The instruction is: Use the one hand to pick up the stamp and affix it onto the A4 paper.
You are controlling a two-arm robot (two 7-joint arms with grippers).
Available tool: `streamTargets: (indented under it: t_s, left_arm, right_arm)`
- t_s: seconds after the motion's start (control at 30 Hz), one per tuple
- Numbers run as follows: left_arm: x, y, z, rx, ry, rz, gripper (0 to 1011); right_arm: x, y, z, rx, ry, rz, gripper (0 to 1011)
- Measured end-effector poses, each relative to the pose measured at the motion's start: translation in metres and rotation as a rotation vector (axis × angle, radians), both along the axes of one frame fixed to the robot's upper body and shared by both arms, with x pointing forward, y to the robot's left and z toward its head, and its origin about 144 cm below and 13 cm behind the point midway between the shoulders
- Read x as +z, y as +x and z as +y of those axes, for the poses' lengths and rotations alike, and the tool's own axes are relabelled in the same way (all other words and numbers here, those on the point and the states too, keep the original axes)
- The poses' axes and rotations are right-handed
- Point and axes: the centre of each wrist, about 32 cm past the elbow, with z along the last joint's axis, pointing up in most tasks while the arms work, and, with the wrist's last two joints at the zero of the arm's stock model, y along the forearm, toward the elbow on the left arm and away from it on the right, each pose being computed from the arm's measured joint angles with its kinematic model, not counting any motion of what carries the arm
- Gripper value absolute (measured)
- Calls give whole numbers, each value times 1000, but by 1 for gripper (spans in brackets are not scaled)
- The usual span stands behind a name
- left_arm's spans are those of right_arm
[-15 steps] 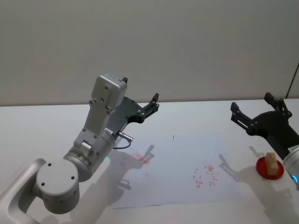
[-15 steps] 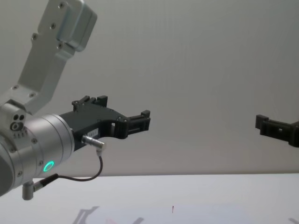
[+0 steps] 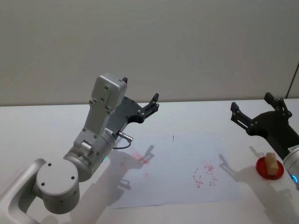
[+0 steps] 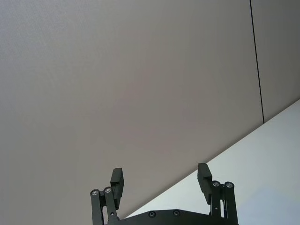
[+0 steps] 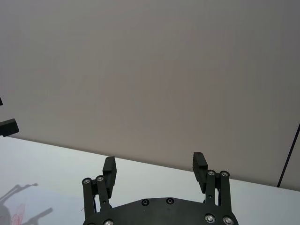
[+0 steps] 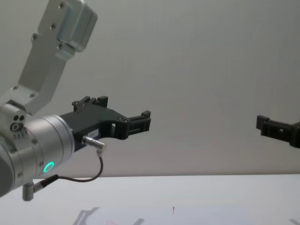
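Fingers [image 3: 239, 116] of right gripper [image 3: 251, 105] were spread, empty, raised near stamp [image 3: 270, 161]. Stamp stood on red pad [image 3: 275, 172], right of A4 paper [image 3: 177, 186]. Small wood block, I judged light, stiff; best pinched on flat sides, upper half. Idle left gripper [image 3: 148, 108] also spread.

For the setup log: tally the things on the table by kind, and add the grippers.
grippers: 2, the left gripper and the right gripper
stamp: 1
red pad: 1
paper: 1
total: 5
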Motion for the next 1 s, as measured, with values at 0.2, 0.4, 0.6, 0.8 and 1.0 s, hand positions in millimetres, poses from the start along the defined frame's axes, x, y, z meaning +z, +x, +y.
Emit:
streamTargets:
  t_s: [0.2,0.4,0.6,0.8,1.0]
  left_arm:
    - [0,0,0,0,0,0,1001]
    - [0,0,0,0,0,0,1001]
    - [0,0,0,0,0,0,1001]
    - [0,0,0,0,0,0,1001]
    - [0,0,0,0,0,0,1001]
  right_arm:
    - [0,0,0,0,0,0,1001]
    - [0,0,0,0,0,0,1001]
    - [0,0,0,0,0,0,1001]
    - [0,0,0,0,0,0,1001]
    - [-1,-5,0,-12,-1,5,1001]
